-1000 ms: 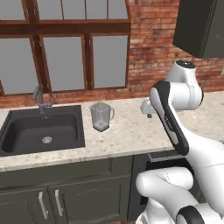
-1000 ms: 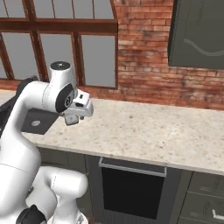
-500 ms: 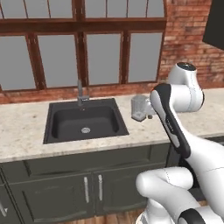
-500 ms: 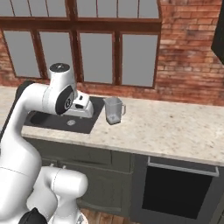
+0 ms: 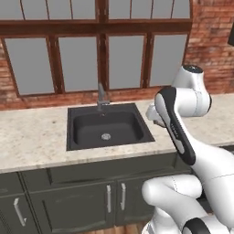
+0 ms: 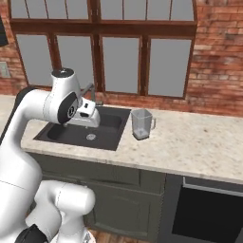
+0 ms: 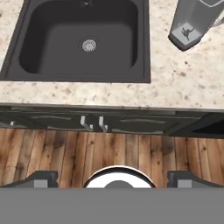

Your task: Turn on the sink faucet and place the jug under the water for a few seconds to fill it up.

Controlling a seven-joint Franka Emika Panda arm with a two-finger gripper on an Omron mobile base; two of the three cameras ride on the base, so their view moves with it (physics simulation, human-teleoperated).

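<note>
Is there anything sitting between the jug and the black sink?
No. In the right base view, the jug stands on the counter beside the sink, with bare speckled countertop between them.

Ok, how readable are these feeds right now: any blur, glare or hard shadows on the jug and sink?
Left base view: soft, even light, sink dark but drain visible, no glare. Right base view: slightly blurry, clear jug faint against the counter. Hand view: steep downward look, jug cut by the top edge, basin evenly shaded, wood floor sharp.
</note>
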